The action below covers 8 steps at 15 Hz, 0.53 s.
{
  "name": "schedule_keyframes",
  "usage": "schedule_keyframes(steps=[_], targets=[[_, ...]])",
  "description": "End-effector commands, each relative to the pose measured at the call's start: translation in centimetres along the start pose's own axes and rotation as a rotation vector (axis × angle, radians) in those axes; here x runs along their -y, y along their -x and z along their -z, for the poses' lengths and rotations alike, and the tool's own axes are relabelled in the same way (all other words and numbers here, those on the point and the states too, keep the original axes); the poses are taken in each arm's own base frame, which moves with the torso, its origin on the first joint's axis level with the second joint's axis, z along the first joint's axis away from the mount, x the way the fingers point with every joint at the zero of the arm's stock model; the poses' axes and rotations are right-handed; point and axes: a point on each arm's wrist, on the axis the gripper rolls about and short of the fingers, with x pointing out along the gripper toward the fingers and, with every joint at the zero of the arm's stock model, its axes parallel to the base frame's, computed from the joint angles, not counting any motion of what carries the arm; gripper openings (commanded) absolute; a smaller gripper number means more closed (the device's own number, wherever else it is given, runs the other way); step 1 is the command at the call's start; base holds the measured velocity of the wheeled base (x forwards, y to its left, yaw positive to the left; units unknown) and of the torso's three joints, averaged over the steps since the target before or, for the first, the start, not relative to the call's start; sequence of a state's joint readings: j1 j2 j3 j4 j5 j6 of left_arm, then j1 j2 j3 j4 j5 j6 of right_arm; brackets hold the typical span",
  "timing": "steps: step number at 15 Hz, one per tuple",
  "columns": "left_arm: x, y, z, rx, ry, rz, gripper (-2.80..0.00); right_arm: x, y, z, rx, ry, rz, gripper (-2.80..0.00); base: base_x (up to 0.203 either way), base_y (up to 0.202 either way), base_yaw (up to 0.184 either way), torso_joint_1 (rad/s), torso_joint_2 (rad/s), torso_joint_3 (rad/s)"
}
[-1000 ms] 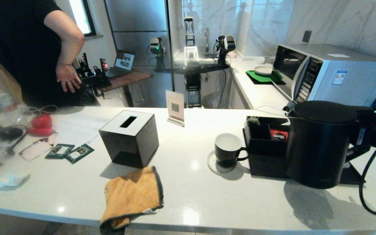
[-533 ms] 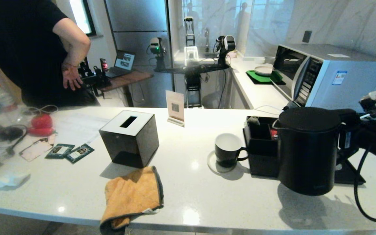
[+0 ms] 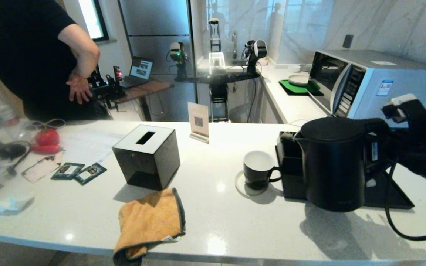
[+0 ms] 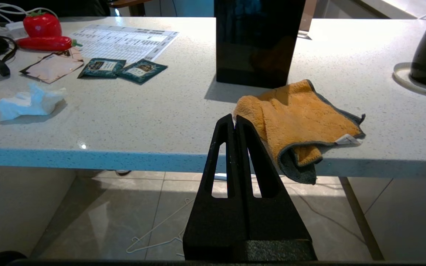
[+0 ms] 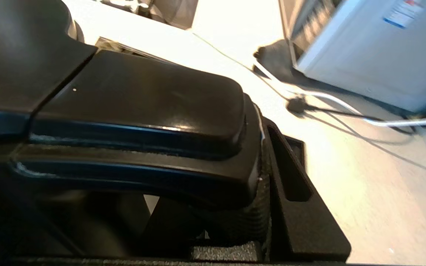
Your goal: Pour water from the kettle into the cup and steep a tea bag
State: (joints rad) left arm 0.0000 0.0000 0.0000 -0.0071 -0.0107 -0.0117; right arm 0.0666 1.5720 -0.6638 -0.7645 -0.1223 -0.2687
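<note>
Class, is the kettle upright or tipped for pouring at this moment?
Upright: the kettle has its lid level, spout not lowered toward the cup.

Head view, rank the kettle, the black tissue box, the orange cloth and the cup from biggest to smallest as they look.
1. kettle, though it sits nearer the camera than the cup
2. black tissue box and orange cloth: too alike to rank
3. cup, clearly smallest

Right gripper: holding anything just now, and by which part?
Yes: the right gripper is shut on the kettle, gripping its looped handle just behind the lid. The left gripper holds nothing.
</note>
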Motion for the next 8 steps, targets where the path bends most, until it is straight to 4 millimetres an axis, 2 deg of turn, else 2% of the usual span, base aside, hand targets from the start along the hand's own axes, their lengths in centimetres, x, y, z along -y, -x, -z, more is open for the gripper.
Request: schedule_keyframes(steps=[1,4,8], targets=[[0.0,0.0,0.0,-0.001,0.001,0.000,-2.80,-1.6,-1.0,-0.3,-0.009,0.013,-0.004,-2.80,0.000,0.000,0.000,0.000,0.00,0.000],[0.0,0.0,0.0,-0.001,0.001,0.000,-2.80,-2.7,-1.8,-0.9,-0.008,0.018,0.016,-2.80,0.000,0.000,0.000,0.000,0.00,0.000],[0.0,0.0,0.0,-0.001,0.001,0.000,-2.80,-2.9,-2.5,-0.7,-0.030,0.065,0.060,-2.80,0.000,0.000,0.000,0.000,0.00,0.000]])
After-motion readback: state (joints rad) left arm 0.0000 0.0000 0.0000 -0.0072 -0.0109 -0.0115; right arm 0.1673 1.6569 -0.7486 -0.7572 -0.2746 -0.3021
